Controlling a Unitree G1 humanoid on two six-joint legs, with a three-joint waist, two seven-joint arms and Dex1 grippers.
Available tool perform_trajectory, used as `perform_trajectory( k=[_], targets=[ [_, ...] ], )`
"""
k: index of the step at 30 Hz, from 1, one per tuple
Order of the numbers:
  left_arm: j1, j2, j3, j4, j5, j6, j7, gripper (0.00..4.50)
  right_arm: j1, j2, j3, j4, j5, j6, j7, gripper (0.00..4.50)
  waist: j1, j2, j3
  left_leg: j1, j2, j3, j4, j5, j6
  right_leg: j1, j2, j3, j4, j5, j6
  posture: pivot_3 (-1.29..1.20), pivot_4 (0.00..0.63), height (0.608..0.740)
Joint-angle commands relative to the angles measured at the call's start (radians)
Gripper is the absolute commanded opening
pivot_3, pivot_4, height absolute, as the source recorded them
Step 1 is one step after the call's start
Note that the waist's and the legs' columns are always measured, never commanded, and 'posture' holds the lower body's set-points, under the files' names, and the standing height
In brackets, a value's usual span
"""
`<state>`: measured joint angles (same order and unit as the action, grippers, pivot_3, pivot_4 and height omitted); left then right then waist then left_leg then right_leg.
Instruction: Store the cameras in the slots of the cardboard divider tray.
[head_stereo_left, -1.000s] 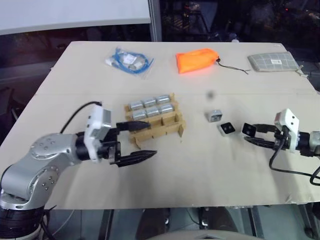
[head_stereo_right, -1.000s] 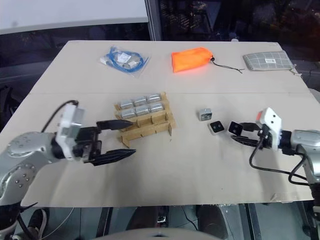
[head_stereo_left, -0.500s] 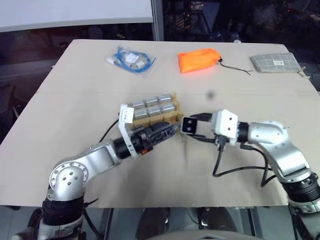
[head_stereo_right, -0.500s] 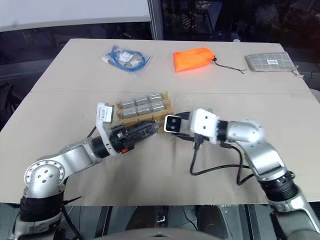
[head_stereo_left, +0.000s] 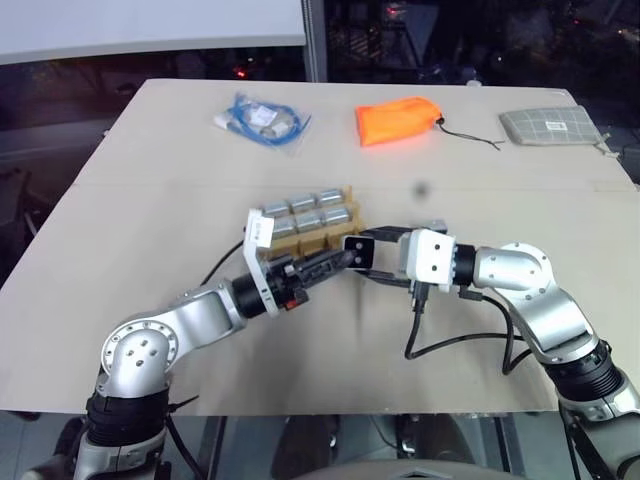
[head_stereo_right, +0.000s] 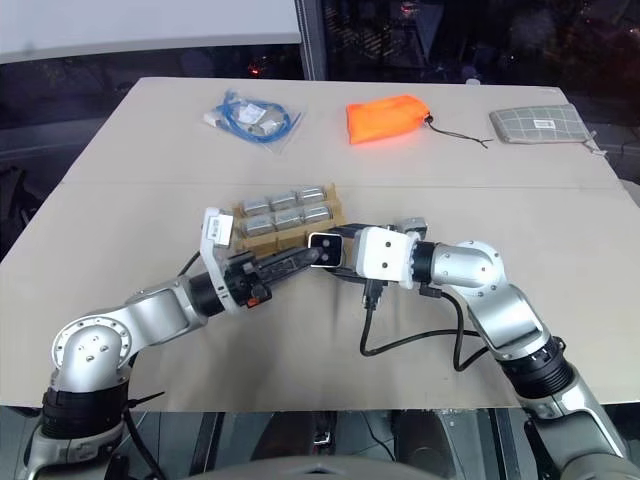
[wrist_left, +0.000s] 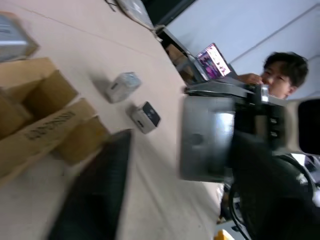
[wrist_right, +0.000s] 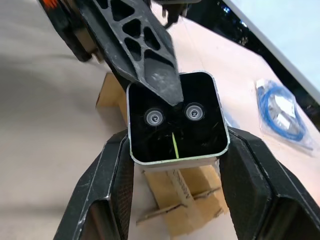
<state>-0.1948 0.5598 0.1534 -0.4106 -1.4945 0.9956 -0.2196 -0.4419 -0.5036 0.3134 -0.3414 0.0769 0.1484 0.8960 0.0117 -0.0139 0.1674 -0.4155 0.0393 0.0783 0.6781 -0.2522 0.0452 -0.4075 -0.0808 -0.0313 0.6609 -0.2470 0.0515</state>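
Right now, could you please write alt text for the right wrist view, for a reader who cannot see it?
The right end effector grips a camera, black two-dot face toward the viewer, between its fingers. The left end effector's black finger touches that face, with the cardboard tray behind.

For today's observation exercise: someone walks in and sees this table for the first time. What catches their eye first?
Mid-table, the two end effectors meet: the right end effector holds a camera by its sides, and the left end effector, half open, touches the camera's black face. Just behind stands the cardboard divider tray, its far slots holding silver cameras. At the table's far edge, a bright orange pouch stands out.
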Motion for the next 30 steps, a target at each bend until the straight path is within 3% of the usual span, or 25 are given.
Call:
perform_trajectory(
  k=[1,4,6,7,10,15,20,22,26,30],
  targets=[
    [-0.009,0.009,0.006,-0.009,0.021,-0.014,-0.004,0.66,-0.014,0.010,-0.018,-0.041,0.015,-0.023,-0.009,1.89,0.000,0.000,0.000,0.000,0.000,0.000,0.000,0.000,0.000,0.000,0.000,0.000,0.000,0.000,0.000,0.00,0.150,0.740],
    [-0.007,0.013,0.011,-0.016,0.025,-0.018,-0.016,0.66,-0.010,0.010,-0.028,-0.047,0.037,0.009,-0.009,1.89,0.000,0.000,0.000,0.000,0.000,0.000,0.000,0.000,0.000,0.000,0.000,0.000,0.000,0.000,0.000,0.00,0.150,0.740],
    [-0.003,0.015,0.020,-0.018,0.019,-0.020,-0.015,0.66,-0.012,0.007,-0.042,-0.055,0.060,0.043,-0.006,2.92,0.000,0.000,0.000,0.000,0.000,0.000,0.000,0.000,0.000,0.000,0.000,0.000,0.000,0.000,0.000,0.00,0.150,0.740],
    [-0.002,0.016,0.022,-0.019,0.021,-0.021,-0.015,0.66,-0.013,0.007,-0.049,-0.057,0.063,0.050,-0.013,3.14,0.000,0.000,0.000,0.000,0.000,0.000,0.000,0.000,0.000,0.000,0.000,0.000,0.000,0.000,0.000,0.00,0.150,0.740],
    [-0.002,0.023,0.033,-0.022,0.039,-0.032,-0.024,0.66,-0.004,-0.029,-0.066,-0.067,0.080,0.085,0.004,4.44,0.000,0.000,0.000,0.000,0.000,0.000,0.000,0.000,0.000,0.000,0.000,0.000,0.000,0.000,0.000,0.00,0.150,0.740],
    [0.009,0.078,0.079,-0.055,0.090,-0.057,-0.094,0.66,0.082,-0.169,-0.164,-0.109,0.207,0.204,0.098,4.44,0.002,-0.001,0.001,-0.001,0.000,-0.001,0.000,0.000,0.000,0.001,-0.001,-0.001,-0.002,0.000,0.000,0.00,0.150,0.740],
    [0.144,0.493,0.096,-0.112,0.492,-0.189,-0.526,0.66,0.122,-0.337,-0.371,-0.185,0.489,0.440,0.192,4.44,-0.009,-0.003,0.003,0.000,0.000,0.001,-0.004,0.000,0.000,-0.001,0.000,0.000,-0.002,-0.002,-0.004,0.00,0.150,0.740],
    [0.126,0.592,0.143,-0.036,0.544,-0.223,-0.628,0.66,0.110,-0.388,-0.430,-0.212,0.588,0.524,0.207,4.44,-0.010,-0.002,0.003,0.001,0.000,0.002,-0.006,0.000,0.000,-0.002,0.000,0.001,-0.002,-0.002,-0.004,0.00,0.150,0.740],
    [0.069,0.677,0.123,0.028,0.675,-0.332,-0.781,0.66,0.072,-0.446,-0.464,-0.250,0.704,0.613,0.209,4.44,-0.002,-0.003,0.003,0.000,0.001,0.000,-0.008,-0.002,0.002,-0.003,0.000,-0.001,-0.004,-0.003,-0.005,0.00,0.150,0.740],
    [-0.049,0.642,0.011,0.098,0.806,-0.422,-0.814,0.66,0.037,-0.431,-0.471,-0.279,0.799,0.676,0.153,4.44,0.004,-0.003,0.004,-0.001,0.001,0.002,-0.008,-0.002,0.003,-0.003,-0.002,0.000,-0.005,-0.003,-0.004,0.00,0.150,0.740]
  ],
)
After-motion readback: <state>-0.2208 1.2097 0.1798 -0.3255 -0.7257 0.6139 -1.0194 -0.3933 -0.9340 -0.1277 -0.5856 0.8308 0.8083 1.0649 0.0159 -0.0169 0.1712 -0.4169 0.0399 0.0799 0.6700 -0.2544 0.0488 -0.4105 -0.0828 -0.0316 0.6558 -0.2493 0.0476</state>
